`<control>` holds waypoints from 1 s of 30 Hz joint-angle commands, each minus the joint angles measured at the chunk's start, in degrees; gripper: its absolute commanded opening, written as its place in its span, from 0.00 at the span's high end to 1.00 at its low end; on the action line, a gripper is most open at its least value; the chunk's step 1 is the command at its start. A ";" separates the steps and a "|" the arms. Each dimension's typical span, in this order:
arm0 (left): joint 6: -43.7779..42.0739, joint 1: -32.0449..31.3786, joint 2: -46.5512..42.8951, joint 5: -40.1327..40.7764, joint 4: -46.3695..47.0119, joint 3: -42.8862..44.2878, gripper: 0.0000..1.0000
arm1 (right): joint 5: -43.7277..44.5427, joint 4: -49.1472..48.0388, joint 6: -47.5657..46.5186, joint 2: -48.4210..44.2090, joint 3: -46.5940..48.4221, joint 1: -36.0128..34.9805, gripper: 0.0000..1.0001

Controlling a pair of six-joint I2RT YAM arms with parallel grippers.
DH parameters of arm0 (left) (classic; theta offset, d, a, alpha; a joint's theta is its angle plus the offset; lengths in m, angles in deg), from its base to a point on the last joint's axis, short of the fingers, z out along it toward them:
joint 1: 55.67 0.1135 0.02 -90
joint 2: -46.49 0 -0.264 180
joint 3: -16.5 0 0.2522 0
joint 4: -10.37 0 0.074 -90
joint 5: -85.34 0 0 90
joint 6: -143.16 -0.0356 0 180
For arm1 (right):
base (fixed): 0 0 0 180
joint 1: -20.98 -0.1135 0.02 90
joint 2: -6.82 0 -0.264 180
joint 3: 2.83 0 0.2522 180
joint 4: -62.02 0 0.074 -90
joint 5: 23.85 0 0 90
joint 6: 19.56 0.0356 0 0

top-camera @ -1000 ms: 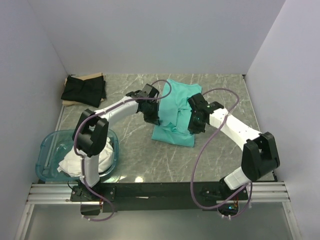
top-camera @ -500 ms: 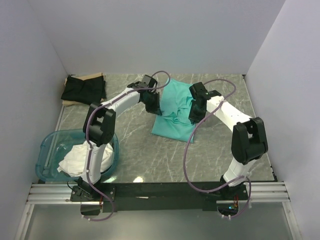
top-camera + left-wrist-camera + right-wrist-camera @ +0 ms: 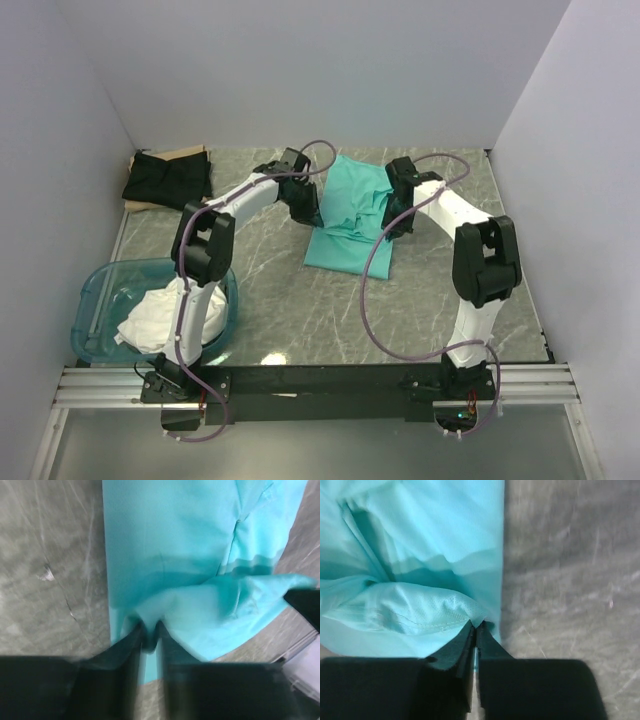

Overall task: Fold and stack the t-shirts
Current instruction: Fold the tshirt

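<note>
The mint-teal t-shirt (image 3: 345,228) lies at the far middle of the table (image 3: 300,320). It is partly doubled over: the near part lies flat on the marble and the upper layer is bunched between the two arms. You hold it at both sides.

The left gripper (image 3: 150,632) is pinching a fold at the shirt's left edge, and cloth puckers up into the narrow gap between its fingers. The right gripper (image 3: 475,627) has its fingers pressed almost together on a hemmed corner at the right edge.

Assessment: the cloth is light, thin and limp, with no stiffness of its own. It will likely sag and wrinkle between the two holds unless you carry them level and evenly spread. A hold on a hem or seam, as on the right, is judged the surer. The left hold on a loose pucker could slip.

The black t-shirt (image 3: 168,180) sits folded on the tan cardboard sheet (image 3: 185,152) in the far left corner. White t-shirts (image 3: 145,325) are heaped in the blue tub (image 3: 88,300) at the near left, not yet folded.
</note>
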 commanded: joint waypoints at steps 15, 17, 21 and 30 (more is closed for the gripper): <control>2.36 1.47 -13.19 1.46 9.81 -16.86 0.34 | -8.02 -7.54 -2.25 -8.59 -4.83 3.03 0.33; 2.79 1.30 -14.76 1.11 11.38 -20.90 0.34 | -9.07 -8.69 -1.38 -10.87 -9.74 2.94 0.34; 3.24 0.68 -16.62 1.54 12.62 -25.57 0.35 | -10.13 -11.59 -0.67 -13.87 -16.44 2.76 0.36; 3.32 -0.64 -18.03 2.78 13.15 -28.82 0.37 | -12.15 -13.52 0.65 -15.81 -24.18 1.98 0.36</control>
